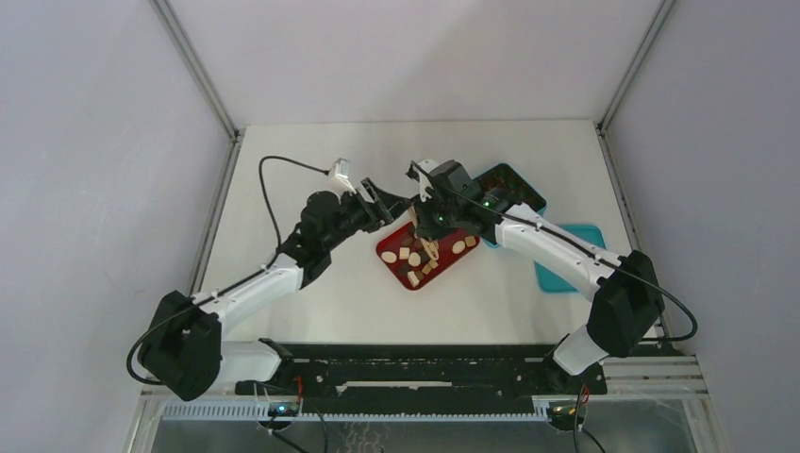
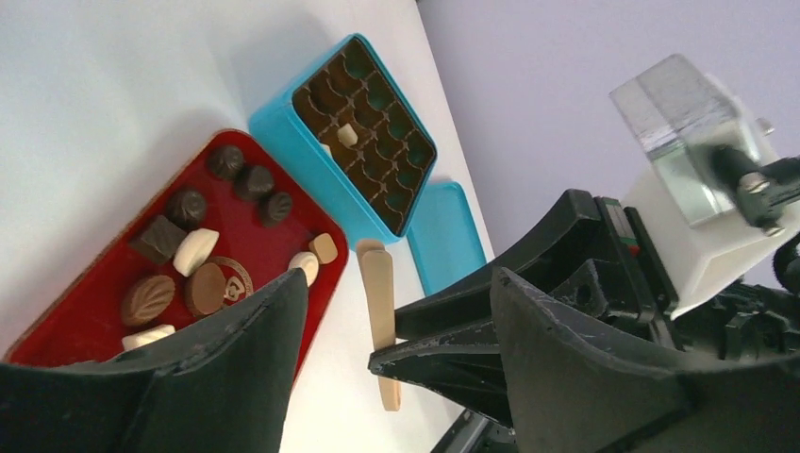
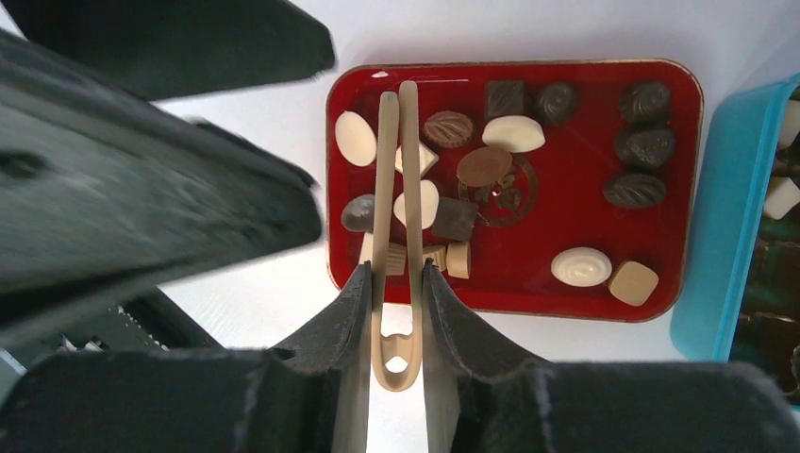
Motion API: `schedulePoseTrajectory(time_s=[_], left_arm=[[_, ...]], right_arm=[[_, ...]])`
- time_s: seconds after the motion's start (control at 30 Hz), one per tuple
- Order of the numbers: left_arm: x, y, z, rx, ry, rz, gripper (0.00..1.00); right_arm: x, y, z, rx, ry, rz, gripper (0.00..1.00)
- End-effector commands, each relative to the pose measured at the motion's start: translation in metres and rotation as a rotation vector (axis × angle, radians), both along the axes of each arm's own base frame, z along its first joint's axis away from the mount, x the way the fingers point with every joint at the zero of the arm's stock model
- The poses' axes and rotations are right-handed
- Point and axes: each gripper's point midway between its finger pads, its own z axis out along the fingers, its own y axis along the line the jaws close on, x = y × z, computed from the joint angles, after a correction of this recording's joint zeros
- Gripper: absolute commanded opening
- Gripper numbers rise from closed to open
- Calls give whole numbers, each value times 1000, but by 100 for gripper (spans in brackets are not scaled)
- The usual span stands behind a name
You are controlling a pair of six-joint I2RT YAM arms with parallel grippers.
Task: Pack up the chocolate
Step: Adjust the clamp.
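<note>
Tabletop (image 1: 330,302): chocolate (image 3: 512,134) in tray (image 3: 585,208), just ahead of R hand (image 3: 396,271).

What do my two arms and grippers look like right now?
Both the left arm and right arm have white links between bulky black joints. A thin black cable runs along each. The left gripper and right gripper have matte black, wedge-shaped fingers. Small green lights glow at the right wrist.

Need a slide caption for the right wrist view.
Right claw pinches wooden tongs over red tray of assorted chocolates.
</note>
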Motion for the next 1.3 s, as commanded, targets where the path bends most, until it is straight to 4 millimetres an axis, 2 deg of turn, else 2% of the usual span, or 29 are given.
schedulePoseTrajectory(time_s=[0.0, 0.13, 0.33, 0.57, 0.73, 0.9, 1.27], left_arm=[[2, -20, 34, -88, -55, -37, 72], [3, -31, 24, -109, -13, -63, 62], [2, -43, 23, -139, 5, -84, 46], [-5, -39, 23, -306, 79, -57, 14], [-5, -31, 23, -376, 128, -6, 10], [-5, -23, 20, -430, 179, 42, 9], [-8, -21, 17, -510, 275, 54, 8]], right_arm=[[2, 12, 34, 94, -88, 11, 22], [-1, 12, 38, 95, -98, 7, 22], [-2, 13, 42, 91, -118, -2, 22], [1, 11, 46, 115, -168, -24, 23], [-2, 7, 54, 150, -224, -24, 31], [-8, 4, 52, 170, -271, -2, 42], [-7, 0, 50, 166, -395, 3, 46]])
